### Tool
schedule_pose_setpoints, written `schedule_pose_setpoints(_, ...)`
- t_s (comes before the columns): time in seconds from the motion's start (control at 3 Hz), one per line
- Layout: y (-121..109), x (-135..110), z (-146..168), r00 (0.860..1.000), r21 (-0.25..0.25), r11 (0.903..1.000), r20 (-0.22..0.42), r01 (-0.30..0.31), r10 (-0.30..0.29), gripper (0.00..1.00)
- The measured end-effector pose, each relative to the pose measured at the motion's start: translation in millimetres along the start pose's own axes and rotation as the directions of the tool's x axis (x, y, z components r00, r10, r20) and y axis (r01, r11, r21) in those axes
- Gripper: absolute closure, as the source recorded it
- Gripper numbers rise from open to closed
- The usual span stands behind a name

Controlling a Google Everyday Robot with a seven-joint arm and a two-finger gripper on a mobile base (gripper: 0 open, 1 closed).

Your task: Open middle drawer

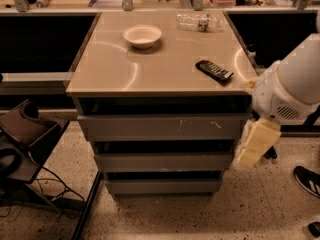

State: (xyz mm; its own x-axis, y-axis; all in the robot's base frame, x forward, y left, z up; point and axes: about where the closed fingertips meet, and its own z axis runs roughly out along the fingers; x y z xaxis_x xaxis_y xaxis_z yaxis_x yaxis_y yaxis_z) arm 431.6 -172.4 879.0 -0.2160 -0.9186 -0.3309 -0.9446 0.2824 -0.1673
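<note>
**Gripper at the right side of the cabinet; middle drawer closed.**
The gripper hung just beside the right end of the middle drawer, and whether it was released or clenched could not be determined. The middle drawer sat between the scratched upper front and the lowest front. A bowl, a remote and a bottle lay on the cabinet top.
</note>
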Motion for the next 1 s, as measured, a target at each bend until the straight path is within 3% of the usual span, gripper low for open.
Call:
schedule_pose_setpoints(0.33, 16, 3, 60, 0.999, -0.066, 0.9975, 0.029, -0.023, 0.025, 0.00)
schedule_pose_setpoints(0.67, 9, 9, 138, 0.998, -0.096, 0.9938, 0.016, -0.057, 0.059, 0.00)
schedule_pose_setpoints(1.0, 8, 9, 138, 0.998, -0.092, 0.9941, 0.017, -0.058, 0.059, 0.00)
